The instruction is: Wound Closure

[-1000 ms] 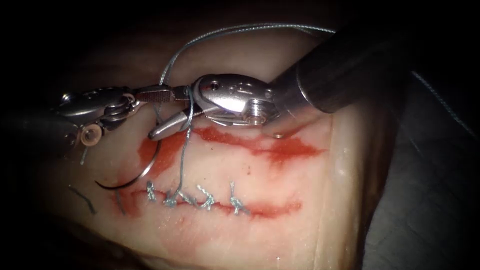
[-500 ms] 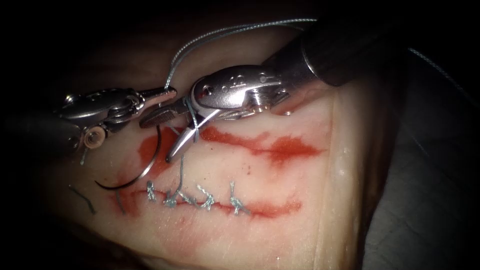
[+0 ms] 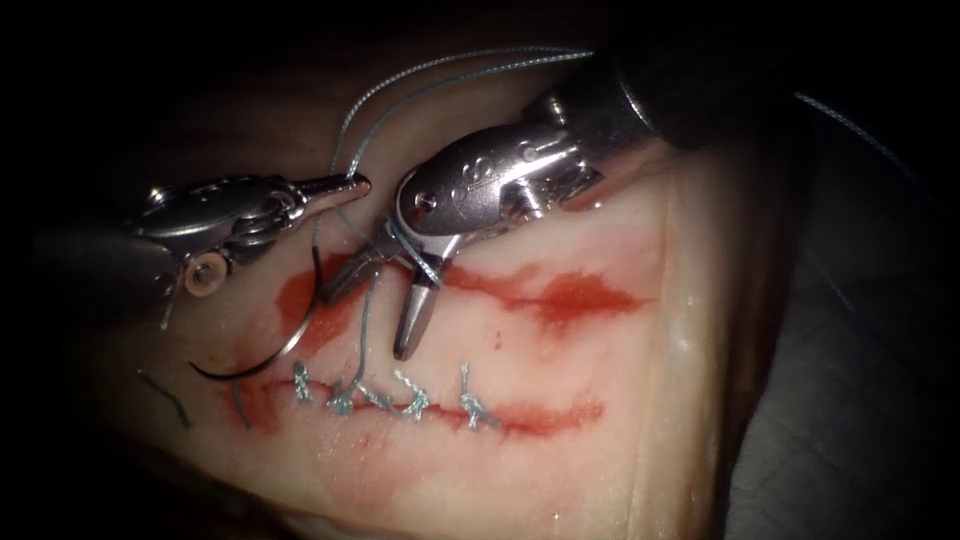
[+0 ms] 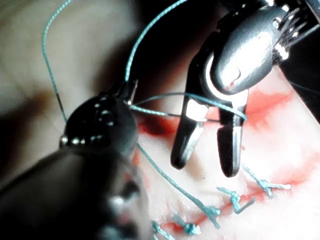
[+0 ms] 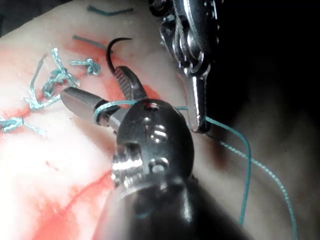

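Note:
My left tool (image 3: 352,185) comes in from the left with its jaws shut on the thread (image 3: 365,330), just above the tissue (image 3: 560,460). The right tool (image 3: 367,320) has its jaws open, one pointing down and one to the left, with nothing between them. A loop of thread (image 4: 215,102) is wound around both open jaws (image 5: 102,107). From there the thread drops to the stitched cut (image 3: 410,400). The curved needle (image 3: 296,345) lies free on the tissue near the cut's left end, held by neither tool.
Several knotted stitches (image 4: 227,197) close the cut. A streak of red fluid (image 3: 570,295) runs across the tissue above it. Cut thread ends (image 3: 170,400) lie at the far left. Slack thread (image 3: 450,65) arcs over the top of the right tool.
The right tool's open jaws have swung downward and to the right with the thread wound around them. The left tool's tip has shifted slightly right, still holding the thread. The needle has not moved.

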### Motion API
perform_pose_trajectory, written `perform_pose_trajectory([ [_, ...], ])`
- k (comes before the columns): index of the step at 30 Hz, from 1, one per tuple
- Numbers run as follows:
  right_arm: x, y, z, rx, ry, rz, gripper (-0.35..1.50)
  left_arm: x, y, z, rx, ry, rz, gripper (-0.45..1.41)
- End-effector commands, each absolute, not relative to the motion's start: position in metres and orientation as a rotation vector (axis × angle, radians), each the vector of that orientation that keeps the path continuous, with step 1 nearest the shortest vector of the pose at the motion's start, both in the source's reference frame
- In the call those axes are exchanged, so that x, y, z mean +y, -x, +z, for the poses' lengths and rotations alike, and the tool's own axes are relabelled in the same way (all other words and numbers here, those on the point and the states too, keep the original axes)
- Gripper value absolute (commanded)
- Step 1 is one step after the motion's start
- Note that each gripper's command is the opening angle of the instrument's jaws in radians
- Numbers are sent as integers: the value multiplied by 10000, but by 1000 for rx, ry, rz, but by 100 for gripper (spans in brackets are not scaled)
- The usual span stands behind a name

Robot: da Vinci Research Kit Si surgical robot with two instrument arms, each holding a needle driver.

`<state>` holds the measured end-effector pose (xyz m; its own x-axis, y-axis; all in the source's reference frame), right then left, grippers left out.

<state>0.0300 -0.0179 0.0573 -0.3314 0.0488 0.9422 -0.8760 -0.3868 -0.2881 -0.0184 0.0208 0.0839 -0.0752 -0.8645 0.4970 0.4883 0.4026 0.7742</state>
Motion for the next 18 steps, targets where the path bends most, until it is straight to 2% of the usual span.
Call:
perform_pose_trajectory([
  [1,-178,-313,577,-1130,-1186,1794,74,209,190,845,-1182,-408,-1169,-45],
  [18,-178,-340,585,-1050,-997,1818,66,210,191,845,-1182,-399,-1159,-45],
])
